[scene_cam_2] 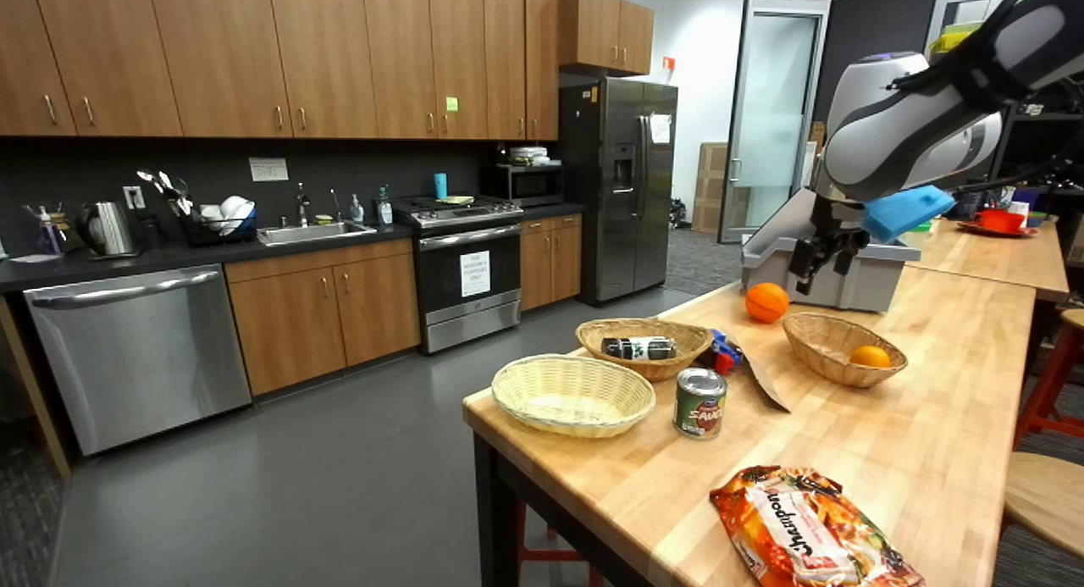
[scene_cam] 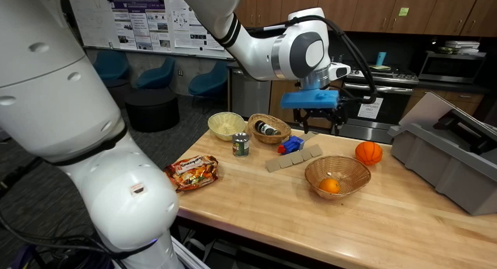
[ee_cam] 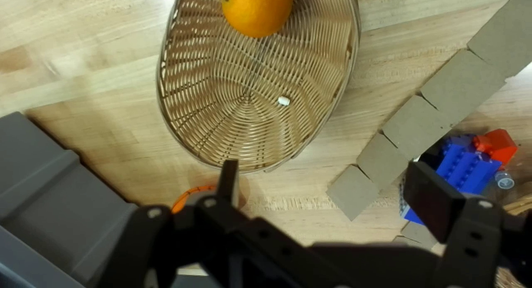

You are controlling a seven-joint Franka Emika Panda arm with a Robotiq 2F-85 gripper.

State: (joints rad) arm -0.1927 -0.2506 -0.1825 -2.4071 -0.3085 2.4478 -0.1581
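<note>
Gripper (scene_cam: 321, 131) in midair above the desk (scene_cam: 252, 191), toward the long kitchen-side edge, with fingers (ee_cam: 227, 182) spread wide. Partly behind one finger in the wrist view: an orange ball (scene_cam: 368, 153) with dark seams, on the desk near that same edge. Partly behind the other: a blue-and-red toy (ee_cam: 467, 169), just beside a tan cardboard strip (ee_cam: 415, 121) and likewise close to the kitchen-side edge. Farther in from that edge than the ball: a brown wicker basket (ee_cam: 249, 134), with an orange (ee_cam: 257, 9) and a tiny white piece (ee_cam: 284, 100) inside. Past the toy, along the kitchen-side edge: an oval basket (scene_cam_2: 622, 326), with a black bottle (scene_cam_2: 639, 348) lying on its side within. At the corner with the short edge: a pale yellow basket (scene_cam_2: 576, 396). Inward from that corner: a green-labelled can (scene_cam_2: 700, 405). Toward the other corner of the short edge: a red packet (scene_cam_2: 804, 528) marked Chanpon. Beyond the ball, beside the kitchen-side edge: a gray bin (scene_cam: 442, 168).
</note>
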